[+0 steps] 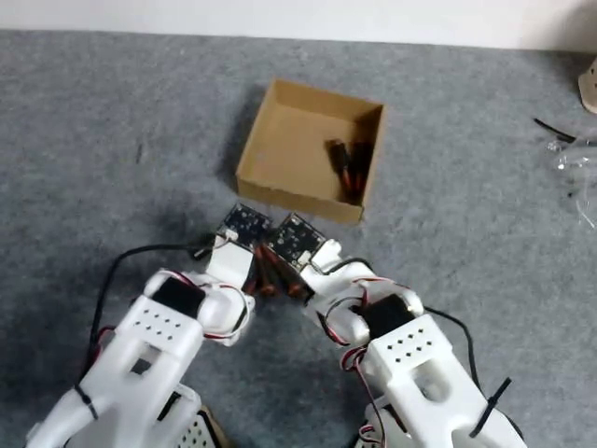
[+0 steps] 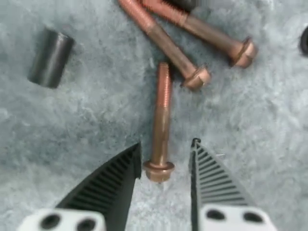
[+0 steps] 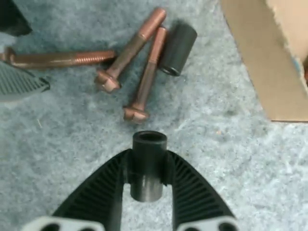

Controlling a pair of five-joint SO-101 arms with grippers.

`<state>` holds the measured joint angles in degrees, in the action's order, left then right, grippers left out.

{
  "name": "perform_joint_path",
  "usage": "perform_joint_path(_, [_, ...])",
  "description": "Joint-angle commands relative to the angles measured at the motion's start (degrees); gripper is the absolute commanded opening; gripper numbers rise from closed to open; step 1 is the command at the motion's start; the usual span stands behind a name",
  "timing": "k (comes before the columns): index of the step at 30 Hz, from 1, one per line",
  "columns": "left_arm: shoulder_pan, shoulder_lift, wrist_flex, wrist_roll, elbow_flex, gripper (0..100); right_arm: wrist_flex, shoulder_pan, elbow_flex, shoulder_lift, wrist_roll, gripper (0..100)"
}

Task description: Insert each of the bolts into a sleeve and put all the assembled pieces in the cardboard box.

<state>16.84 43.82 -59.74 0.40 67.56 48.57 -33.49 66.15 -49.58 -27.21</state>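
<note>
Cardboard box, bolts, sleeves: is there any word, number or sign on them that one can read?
None can be read. The cardboard box shows plain walls; the bolt at the left gripper and the sleeve in the right gripper show no print.

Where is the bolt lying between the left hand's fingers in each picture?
Left wrist view: the bolt lies lengthwise between the fingers of the open left hand.
Right wrist view: the same bolt, beside the left hand's finger.
High view: down by the left hand; I cannot pick it out.
Shared landmark: the bolt pair by its threaded tip.
</note>
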Motion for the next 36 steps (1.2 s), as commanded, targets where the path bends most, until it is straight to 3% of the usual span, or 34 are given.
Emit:
perform_joint_path(1, [0.75,-6.81,4.04,-0.26,-0.66,16,-2.51,0.57,-0.40,-1.54,0.62,0.5])
perform_joint_path(12, [0.57,-29.67,6.68,-0.09,-11.12,16,-8.40,0.66,4.09,-1.54,0.53,0.5])
perform_joint_path(15, [0.57,-30.02,6.68,0.00,-11.30,14,-8.40,0.84,4.18,-1.54,0.53,0.5])
perform_joint_path(19, [0.57,-30.29,6.59,-0.09,-11.12,0,-8.40,0.84,4.26,-1.54,0.53,0.5])
perform_joint_path(25, [0.22,-29.85,4.13,0.00,-10.07,1,-8.48,0.84,4.35,-1.54,0.53,0.5])
perform_joint_path(31, [-5.41,-29.85,2.37,-0.44,-13.23,0,-8.57,0.84,4.35,-1.54,0.53,0.5])
perform_joint_path(36, [-9.01,-29.85,-7.21,-11.69,-20.44,0,-8.57,0.92,4.35,-1.54,0.53,0.5])
